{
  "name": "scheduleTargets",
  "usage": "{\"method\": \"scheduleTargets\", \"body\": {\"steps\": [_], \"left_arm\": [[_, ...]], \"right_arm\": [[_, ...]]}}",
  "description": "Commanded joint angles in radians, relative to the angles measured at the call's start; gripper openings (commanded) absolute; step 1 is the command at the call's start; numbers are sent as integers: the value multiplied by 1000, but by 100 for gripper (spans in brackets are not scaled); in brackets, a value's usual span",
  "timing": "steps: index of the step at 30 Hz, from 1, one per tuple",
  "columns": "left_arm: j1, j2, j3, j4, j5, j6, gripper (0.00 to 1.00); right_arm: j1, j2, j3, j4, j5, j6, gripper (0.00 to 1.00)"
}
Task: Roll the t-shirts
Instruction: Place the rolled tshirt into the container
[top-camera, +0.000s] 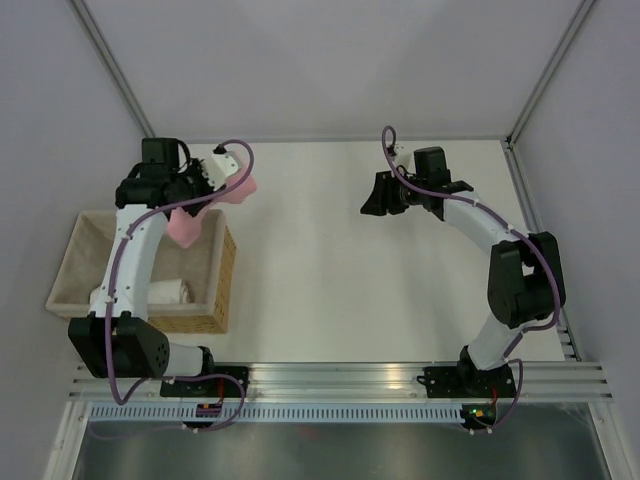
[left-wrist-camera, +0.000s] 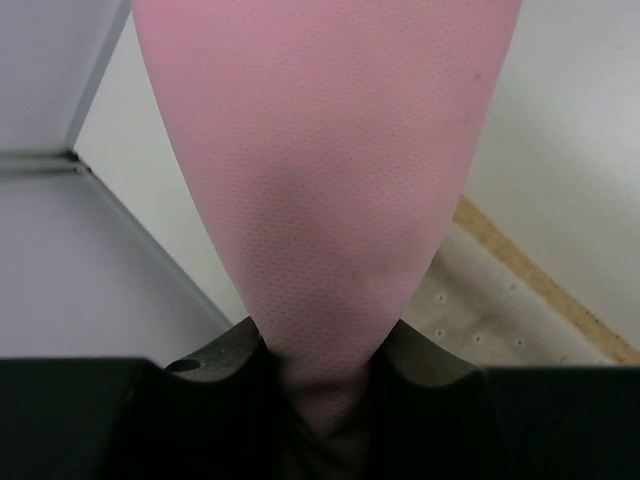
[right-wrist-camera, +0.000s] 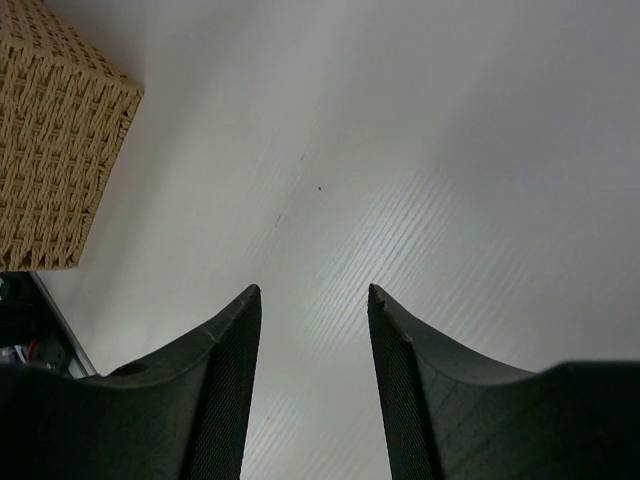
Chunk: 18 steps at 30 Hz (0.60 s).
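Observation:
My left gripper (top-camera: 212, 188) is shut on a light-pink t-shirt (top-camera: 186, 228), which hangs bunched from it over the far right corner of the wicker basket (top-camera: 226, 270). In the left wrist view the pink t-shirt (left-wrist-camera: 330, 150) fills the middle, and the left gripper (left-wrist-camera: 322, 385) pinches it between its dark fingers (left-wrist-camera: 215, 360). Over the bare white table at the far middle, my right gripper (top-camera: 374, 196) hangs open. In its own wrist view the right gripper (right-wrist-camera: 315, 295) has nothing between its fingers.
The wicker basket stands at the left and has a pale cloth lining (left-wrist-camera: 480, 310). A white rolled cloth (top-camera: 166, 292) lies inside it. One basket corner (right-wrist-camera: 50, 130) shows in the right wrist view. Grey walls enclose the table at the back and both sides.

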Motion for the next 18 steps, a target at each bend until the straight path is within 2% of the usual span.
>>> {"method": "scheduleTargets", "body": {"steps": [1,4,8,12,15,18], "left_arm": [[108,-21,44,-97,37,106,2],[180,-44,56,-152,78,164,2],[259,-113,-85,-172,62,318,2],[372,-75,-53,-257,89,401,2],[487,-50,2,-348,120,531,2],[573,-56,-33,-391,101,718,2]], "right_arm": [[5,12,67,20,-32,-25,54],[5,32,90,25,-41,-33,54],[5,96,134,-1,-55,-62,54],[6,146,193,-29,-70,-59,54],[6,155,205,-29,-61,-58,54],[8,157,205,-24,-52,-51,54]]}}
